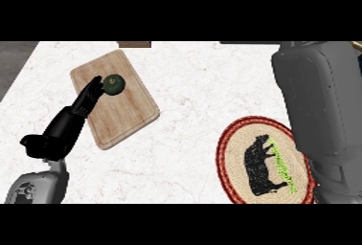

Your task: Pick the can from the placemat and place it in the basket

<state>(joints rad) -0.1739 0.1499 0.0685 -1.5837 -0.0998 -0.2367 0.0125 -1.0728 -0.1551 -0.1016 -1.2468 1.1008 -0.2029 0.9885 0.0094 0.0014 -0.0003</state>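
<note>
The round woven placemat [240, 139], red-rimmed with a black animal figure, lies at the lower right of the counter. A thin green streak [280, 160] runs across it. No can shows on it. My right forearm [322, 100] rises over the placemat's right side and hides that part; its hand is past the top edge. My left hand [67, 124] is open at the left, fingers straight and stretched over a wooden board, with the fingertips [94, 85] right beside a dark green round object [114, 83]. Only a thin tan sliver [134, 44] at the top right corner could be the basket.
The wooden cutting board [124, 115] lies tilted at the upper left with the green object on its far end. White marble counter [191, 95] spreads between board and placemat. The counter's left edge runs past a dark floor strip [13, 62].
</note>
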